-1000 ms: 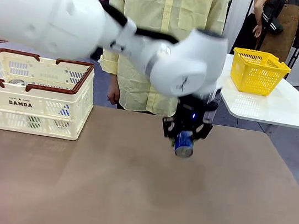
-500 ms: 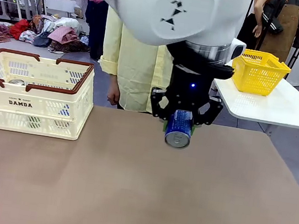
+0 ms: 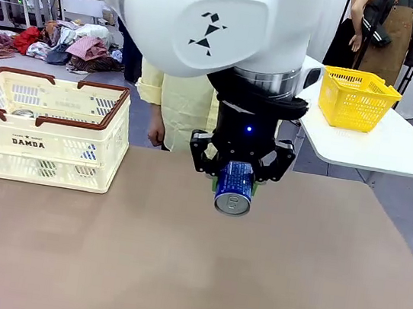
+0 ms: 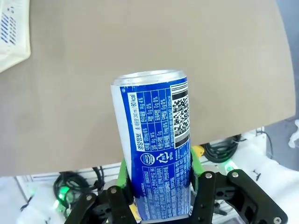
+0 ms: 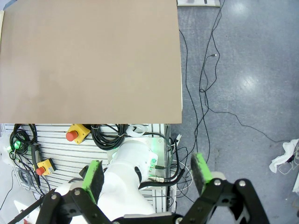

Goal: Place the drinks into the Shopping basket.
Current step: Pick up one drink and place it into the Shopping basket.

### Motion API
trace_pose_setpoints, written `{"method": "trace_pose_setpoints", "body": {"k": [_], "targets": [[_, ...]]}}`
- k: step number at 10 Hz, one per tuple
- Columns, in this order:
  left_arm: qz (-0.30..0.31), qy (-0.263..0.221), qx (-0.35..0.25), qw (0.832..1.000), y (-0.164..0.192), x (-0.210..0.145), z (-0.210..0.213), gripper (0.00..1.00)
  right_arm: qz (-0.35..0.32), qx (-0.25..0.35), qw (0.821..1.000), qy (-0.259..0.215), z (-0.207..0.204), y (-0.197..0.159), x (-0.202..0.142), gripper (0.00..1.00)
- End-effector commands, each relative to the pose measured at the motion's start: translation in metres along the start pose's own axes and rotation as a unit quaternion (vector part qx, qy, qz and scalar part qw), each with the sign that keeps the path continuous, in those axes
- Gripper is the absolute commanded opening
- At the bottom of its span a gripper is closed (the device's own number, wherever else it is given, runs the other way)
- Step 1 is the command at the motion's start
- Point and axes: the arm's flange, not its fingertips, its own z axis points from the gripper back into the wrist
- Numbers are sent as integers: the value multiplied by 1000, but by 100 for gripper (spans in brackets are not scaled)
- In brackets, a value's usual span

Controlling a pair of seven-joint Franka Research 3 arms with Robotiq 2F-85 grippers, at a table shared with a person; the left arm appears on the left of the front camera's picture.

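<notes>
Above the table, one blue can in left end effector, one Shopping basket

A robot lab: emergency-stop boxes and cables by the table, clothes heaped behind.

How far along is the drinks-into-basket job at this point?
Done: at least one can already lies inside the Shopping basket. In hand: the left pincer is shut on a blue can, held in the air above the table, right of the basket. Left: carry it over and drop it in. The right pincer is open, empty.
</notes>
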Motion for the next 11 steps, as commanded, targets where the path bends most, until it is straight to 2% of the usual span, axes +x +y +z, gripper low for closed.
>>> {"method": "trace_pose_setpoints", "body": {"k": [1,2,3,5,7,8,9,11], "targets": [[-13,-2,5,1000,-5,6,7,0,1,-2,1000,-1,0,2,1,100],[0,0,0,1000,0,0,0,0,1,-2,1000,-1,0,2,1,100],[-38,33,11,999,0,10,0,0,1,-2,1000,-1,0,2,1,100],[-29,-3,14,999,37,37,41,0,1,-2,1000,-1,0,2,1,100],[-12,-7,7,1000,114,86,90,0,1,-2,1000,-1,0,2,1,100],[-49,18,-17,998,148,100,103,0,1,-2,1000,-1,0,2,1,100],[-51,22,6,998,195,117,113,0,1,-2,1000,-1,0,2,1,100],[-23,59,8,998,265,138,116,0,1,-2,1000,-1,0,2,1,100]]}}
